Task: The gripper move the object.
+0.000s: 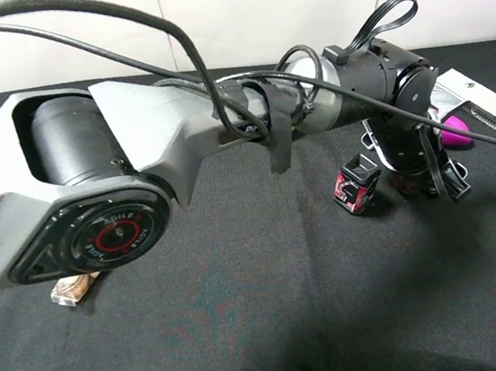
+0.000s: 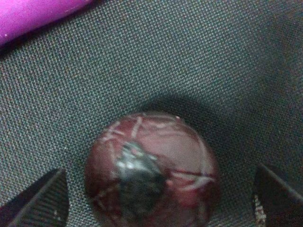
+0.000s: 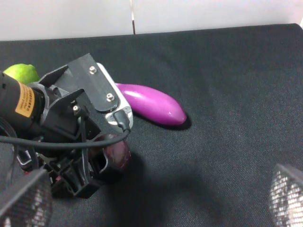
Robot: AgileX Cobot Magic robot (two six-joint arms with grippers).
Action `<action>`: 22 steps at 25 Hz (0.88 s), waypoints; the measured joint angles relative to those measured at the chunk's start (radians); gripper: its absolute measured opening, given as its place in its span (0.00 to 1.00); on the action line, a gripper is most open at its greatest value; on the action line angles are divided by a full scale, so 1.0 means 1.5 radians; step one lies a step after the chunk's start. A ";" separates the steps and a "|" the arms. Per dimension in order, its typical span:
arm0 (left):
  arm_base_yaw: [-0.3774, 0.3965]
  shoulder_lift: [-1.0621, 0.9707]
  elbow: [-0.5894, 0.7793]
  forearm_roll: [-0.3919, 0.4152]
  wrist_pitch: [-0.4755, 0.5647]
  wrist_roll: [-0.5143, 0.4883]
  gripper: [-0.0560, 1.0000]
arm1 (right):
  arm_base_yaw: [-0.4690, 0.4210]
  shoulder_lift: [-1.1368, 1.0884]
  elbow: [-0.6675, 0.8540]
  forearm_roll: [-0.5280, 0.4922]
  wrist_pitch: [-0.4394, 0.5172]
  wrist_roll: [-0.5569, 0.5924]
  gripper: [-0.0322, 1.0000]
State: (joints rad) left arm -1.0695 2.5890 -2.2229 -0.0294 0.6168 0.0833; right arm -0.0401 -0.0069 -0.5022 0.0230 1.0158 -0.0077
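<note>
The object, a dark maroon ball [image 2: 151, 170] with pale lines on its skin, rests on the black cloth. My left gripper [image 2: 158, 201] is open and straddles it, one black finger [image 2: 40, 198] on each side with a gap to the ball. In the high view this gripper [image 1: 436, 182] hangs at the tip of the big grey arm, which reaches across to the right and hides most of the ball. The right wrist view shows the ball [image 3: 119, 153] low between the left gripper's fingers [image 3: 87, 175]. My right gripper [image 3: 156, 196] is open and empty, above the cloth.
A purple eggplant [image 1: 455, 131] lies just beyond the left gripper, also in the right wrist view [image 3: 154, 105]. A small black-and-red box [image 1: 357, 187] stands left of the gripper. A green lime [image 3: 21, 73] sits behind it. A small wooden piece [image 1: 73, 288] lies at the left.
</note>
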 joint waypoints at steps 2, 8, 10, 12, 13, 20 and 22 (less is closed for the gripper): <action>0.000 0.000 -0.006 0.000 0.013 0.000 0.78 | 0.000 0.000 0.000 0.000 0.000 0.000 0.70; 0.000 0.000 -0.049 0.009 0.059 0.000 0.78 | 0.000 0.000 0.000 0.000 0.000 0.000 0.70; 0.000 0.000 -0.065 0.012 0.080 0.000 0.78 | 0.000 0.000 0.000 0.000 0.000 0.000 0.70; 0.000 0.000 -0.084 0.012 0.110 0.000 0.78 | 0.000 0.000 0.000 0.000 0.000 0.000 0.70; 0.000 0.000 -0.092 0.012 0.127 0.000 0.78 | 0.000 0.000 0.000 0.000 0.001 0.000 0.70; 0.002 0.000 -0.159 0.014 0.267 -0.017 0.78 | 0.000 0.000 0.000 0.000 0.001 0.000 0.70; 0.003 0.000 -0.181 0.014 0.307 -0.021 0.78 | 0.000 0.000 0.000 0.000 0.001 0.000 0.70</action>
State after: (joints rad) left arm -1.0651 2.5890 -2.4938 -0.0080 1.0769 0.0511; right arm -0.0401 -0.0069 -0.5022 0.0230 1.0169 -0.0077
